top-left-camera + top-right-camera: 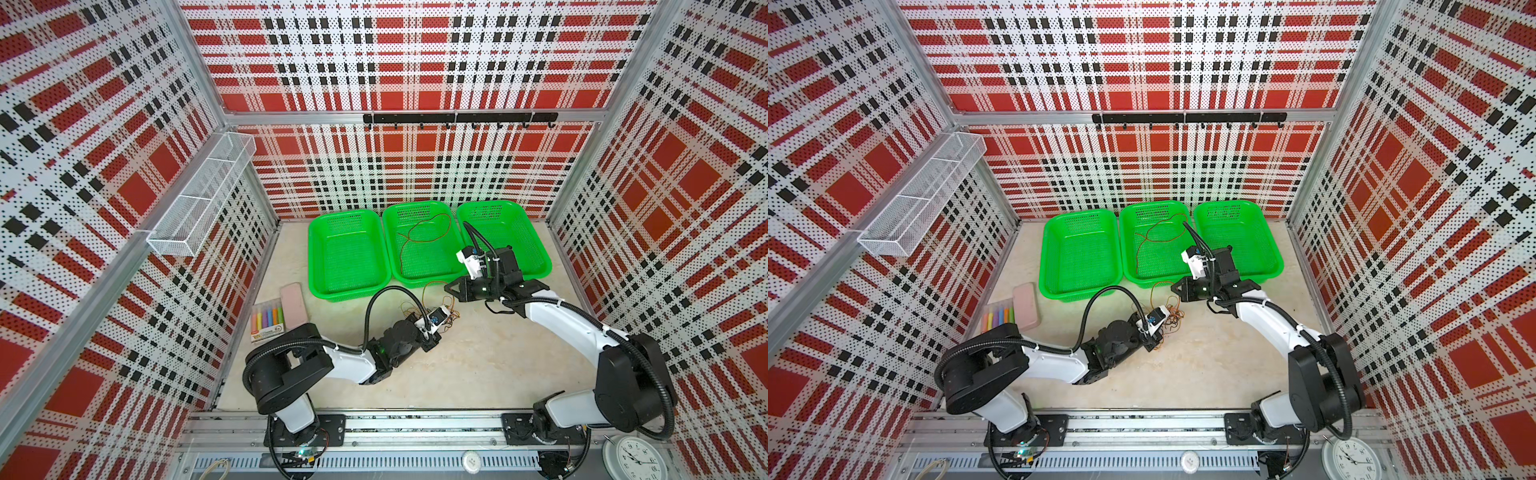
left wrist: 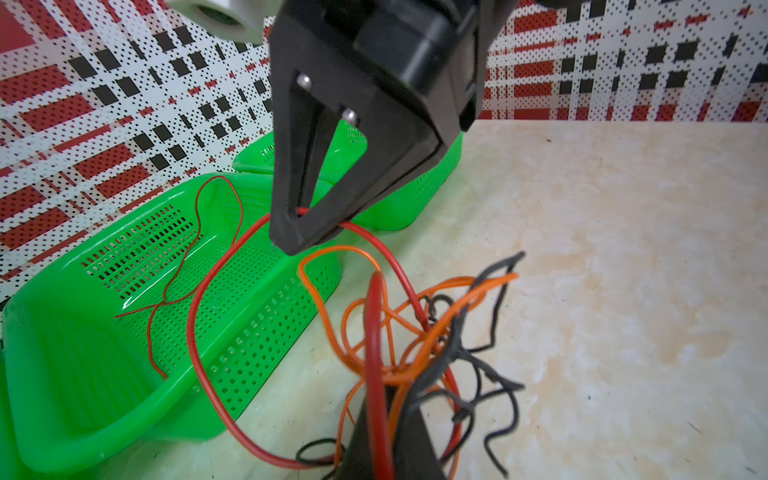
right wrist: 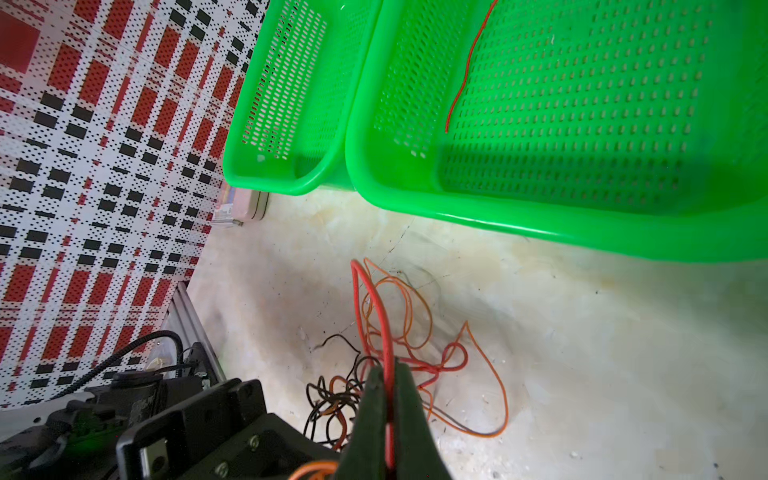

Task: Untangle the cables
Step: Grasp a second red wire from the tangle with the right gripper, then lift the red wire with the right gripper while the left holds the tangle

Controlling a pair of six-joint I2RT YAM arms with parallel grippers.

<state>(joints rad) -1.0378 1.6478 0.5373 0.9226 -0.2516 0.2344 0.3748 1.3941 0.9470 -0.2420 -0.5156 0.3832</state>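
In a top view the cables (image 1: 452, 312) lie tangled on the surface (image 1: 478, 365) at frame centre. Left wrist view, bottom centre: the left claw (image 2: 388, 440) pinches red, orange and black strands. Right wrist view, bottom centre: the right claw (image 3: 389, 415) grips a red cable (image 3: 388, 353).

Three baskets run side by side along the back of the bench (image 1: 478, 365): left basket (image 1: 347, 257), middle basket (image 1: 432, 257), right basket (image 1: 511, 232). A single cable (image 3: 467, 70) lies in the middle basket. Just in front of that basket, on the bench, sits the tangle of cables (image 2: 432, 332), with the right gripper (image 1: 446, 287) behind it and the left gripper (image 2: 390, 399) at its front. Over by the left wall, marker pack (image 1: 268, 320) and case (image 1: 294, 303) lie together. The clock (image 1: 636, 459) is at the front right corner.
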